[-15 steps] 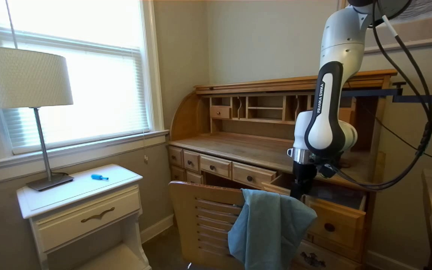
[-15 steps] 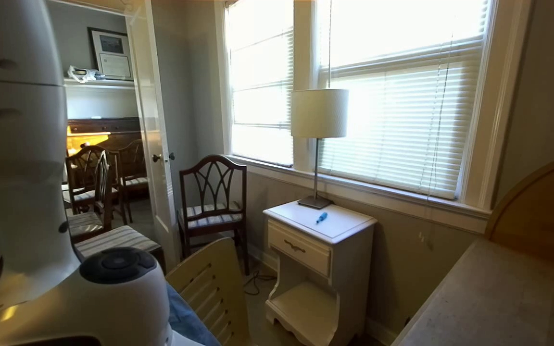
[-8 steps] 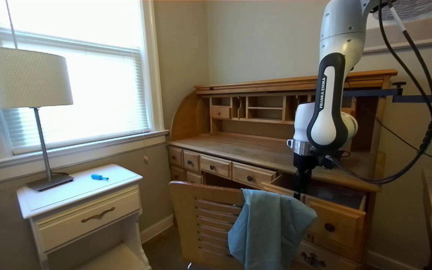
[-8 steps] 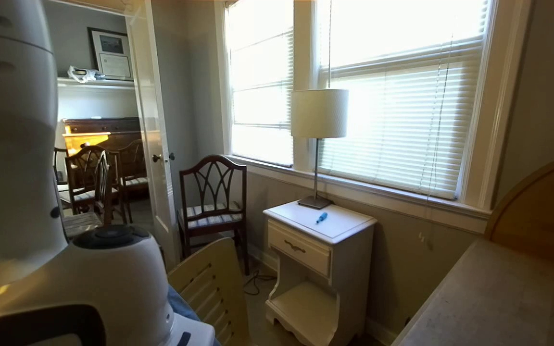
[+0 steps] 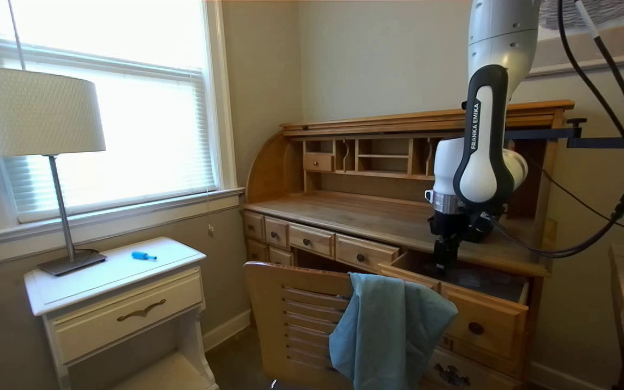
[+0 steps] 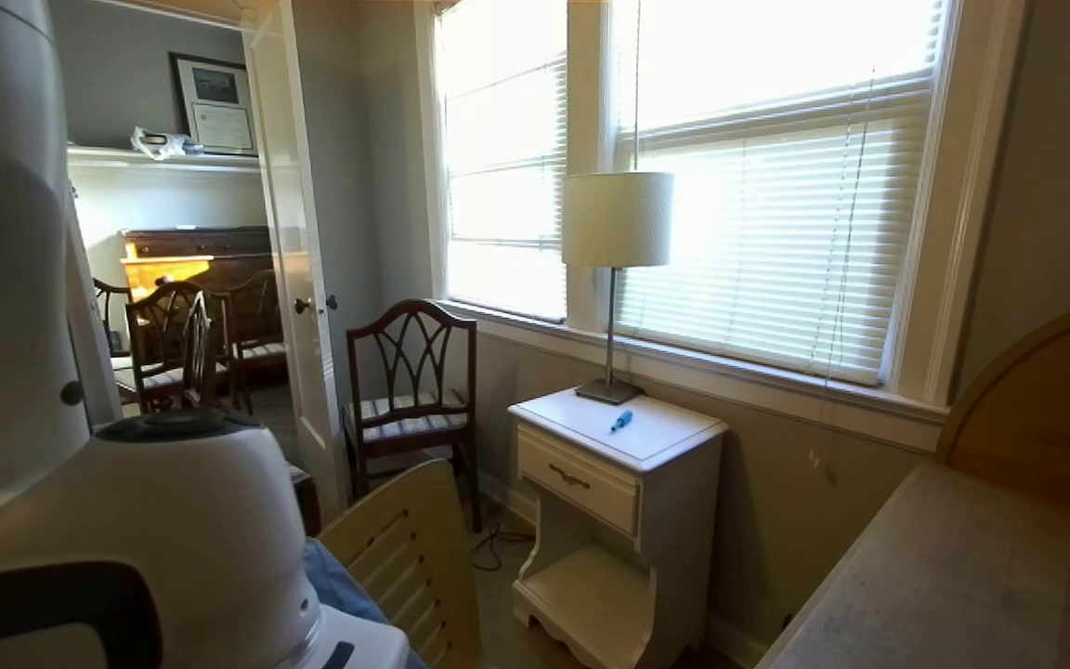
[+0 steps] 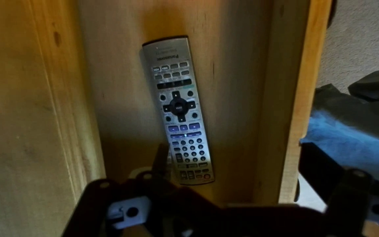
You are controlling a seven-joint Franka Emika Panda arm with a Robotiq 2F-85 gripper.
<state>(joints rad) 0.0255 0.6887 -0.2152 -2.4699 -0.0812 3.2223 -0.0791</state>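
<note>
Wrist view: see gripper (image 7: 235,154) spread wide, holding nothing; see silver remote control (image 7: 179,108) flat in drawer (image 7: 308,82), near end close to gripper.
In exterior view: see gripper over drawer at right of desk (image 5: 339,210), beyond chair (image 5: 268,303) with blue cloth (image 5: 388,325).
In exterior view: see small blue object (image 6: 621,421) on nightstand (image 6: 670,435).
</note>
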